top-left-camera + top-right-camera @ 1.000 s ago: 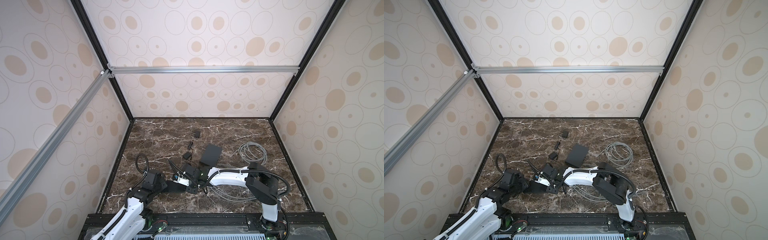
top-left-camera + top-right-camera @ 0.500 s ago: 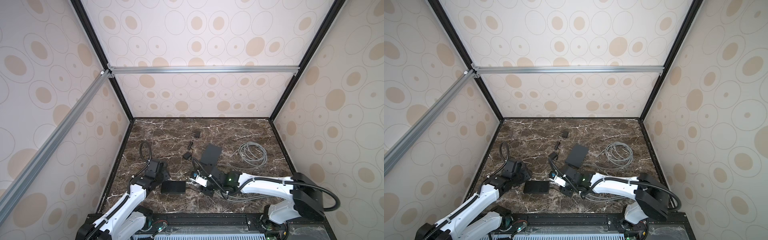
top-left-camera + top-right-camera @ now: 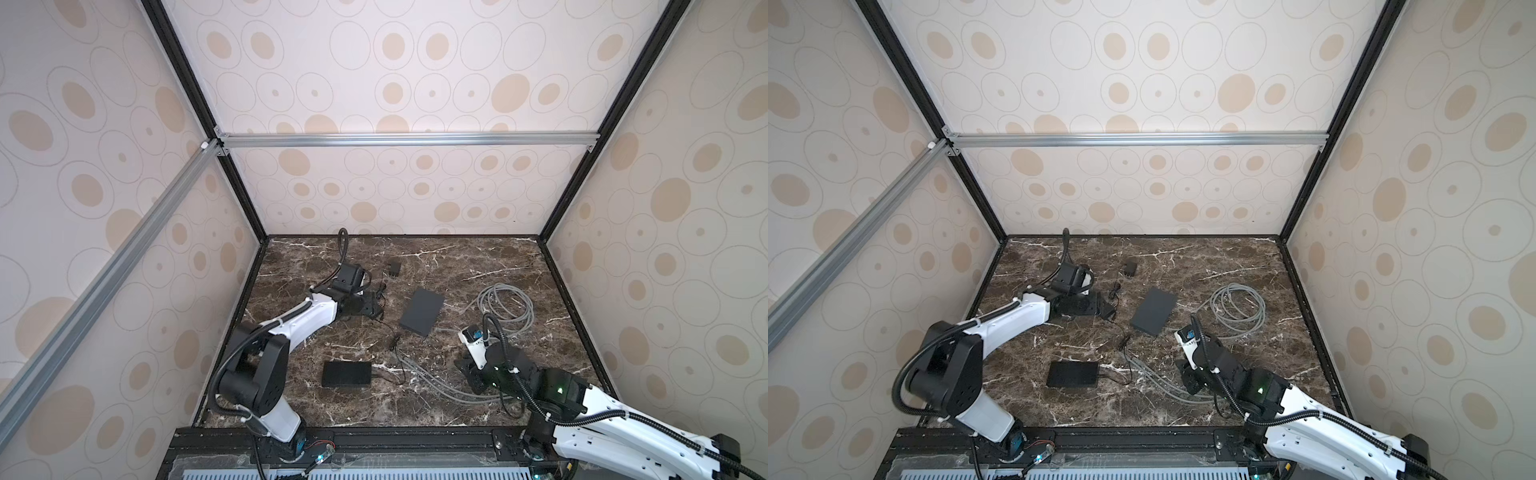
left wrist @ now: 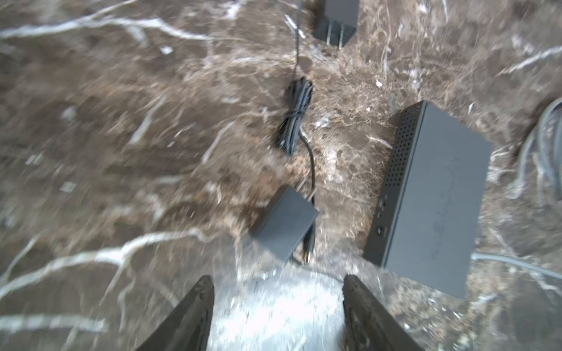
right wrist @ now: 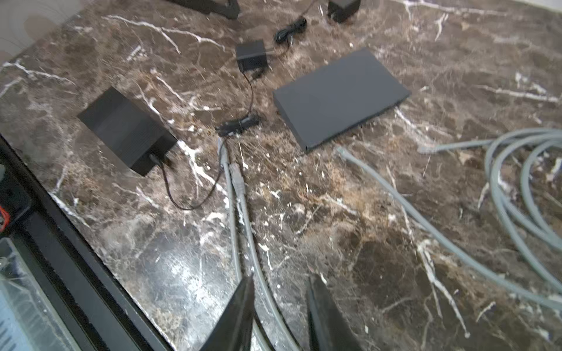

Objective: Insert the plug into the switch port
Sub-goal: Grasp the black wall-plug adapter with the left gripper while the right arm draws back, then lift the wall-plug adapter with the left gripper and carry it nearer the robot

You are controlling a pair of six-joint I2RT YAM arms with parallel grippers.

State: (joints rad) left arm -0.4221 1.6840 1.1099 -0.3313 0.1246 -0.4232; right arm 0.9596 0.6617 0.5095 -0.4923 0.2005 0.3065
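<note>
- Table (image 3: pixel 478 257): a dark marble top inside a walled enclosure, shown in both top views.
- Switch (image 3: pixel 422 312): a flat dark grey box lying near the middle of the table, with its long axis running near to far. In the left wrist view (image 4: pixel 431 206) its left side is perforated and carries small sockets.
- Plug (image 5: pixel 235 170): the connector at the end of one of the grey cables (image 5: pixel 231 212). It lies loose on the table, nearer than the switch and apart from it, between the switch and the black box, and sits in no port.
- Right gripper (image 5: pixel 278 304): low over the near right of the table. Its fingers (image 5: pixel 240 310) stand partly apart and straddle the grey cables, well back from the plug. The gap is wider than the cables, and whether a finger touches them cannot be told.
- Left gripper (image 4: pixel 278 291): at the far left, to the left of the switch. Its fingers (image 4: pixel 194 313) are spread wide with nothing between them, and their tips are near a small adapter block (image 4: pixel 286 221).
- Black box (image 3: pixel 347 374): near and left of centre, with a thin black cord plugged into its right end.
- Grey coil (image 3: pixel 505 307): loose loops of cable to the right of the switch.
</note>
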